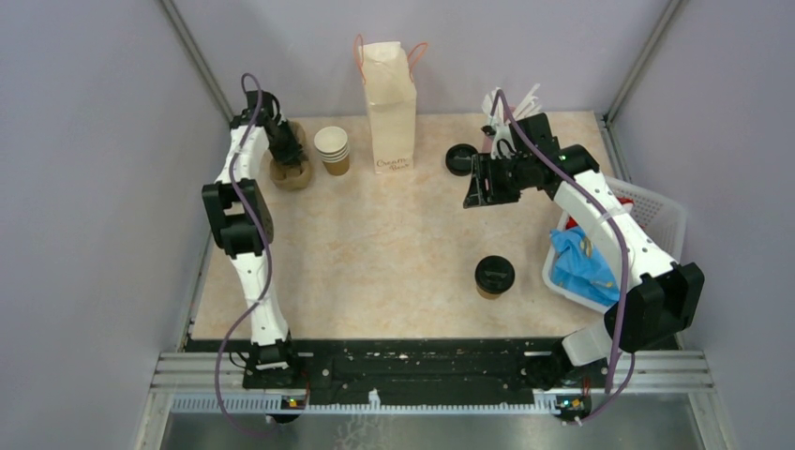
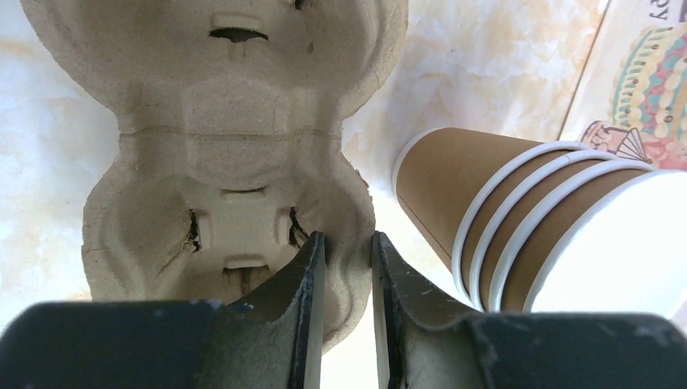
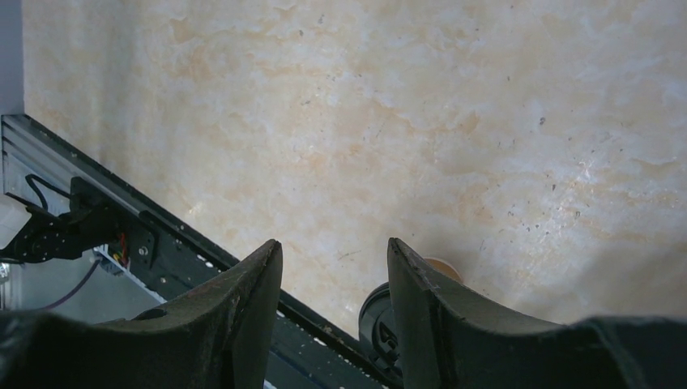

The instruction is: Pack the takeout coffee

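The takeout coffee (image 1: pixel 494 276), a small brown cup with a black lid, stands on the table toward the front right. It also peeks out beside the right finger in the right wrist view (image 3: pixel 382 320). My right gripper (image 1: pixel 473 192) is open and empty, held above the table behind the coffee. My left gripper (image 1: pixel 286 150) is at the back left, shut on the rim of a brown pulp cup carrier (image 2: pixel 235 162). The carrier also shows in the top view (image 1: pixel 291 173). A white paper bag (image 1: pixel 389 108) with red handles stands upright at the back centre.
A stack of lidless white-rimmed paper cups (image 1: pixel 332 150) stands beside the carrier, close to my left fingers (image 2: pixel 567 227). A loose black lid (image 1: pixel 459 159) lies right of the bag. A white basket (image 1: pixel 647 220) with blue packaging sits at the right edge.
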### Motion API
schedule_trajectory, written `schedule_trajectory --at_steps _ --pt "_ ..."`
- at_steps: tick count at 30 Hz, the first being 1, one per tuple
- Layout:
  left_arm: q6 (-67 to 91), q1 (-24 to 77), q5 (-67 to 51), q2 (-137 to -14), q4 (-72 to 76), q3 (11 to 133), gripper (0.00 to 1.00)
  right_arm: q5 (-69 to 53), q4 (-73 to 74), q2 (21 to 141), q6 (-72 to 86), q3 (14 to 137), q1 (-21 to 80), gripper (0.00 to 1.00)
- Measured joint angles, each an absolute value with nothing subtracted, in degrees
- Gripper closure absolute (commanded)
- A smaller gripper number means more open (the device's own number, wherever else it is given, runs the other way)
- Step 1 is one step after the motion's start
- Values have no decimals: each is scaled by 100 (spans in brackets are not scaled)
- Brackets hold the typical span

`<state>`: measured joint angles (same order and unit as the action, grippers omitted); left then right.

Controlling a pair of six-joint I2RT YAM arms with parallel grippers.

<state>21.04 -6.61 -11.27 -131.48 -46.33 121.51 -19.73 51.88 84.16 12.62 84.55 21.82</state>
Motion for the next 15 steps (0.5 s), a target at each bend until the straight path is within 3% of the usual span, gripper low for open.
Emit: schedule_trajectory --at_steps 15 --pt "2547 -1278 -2762 -12460 -3245 10600 70 -2078 5183 8416 1267 8453 2182 50"
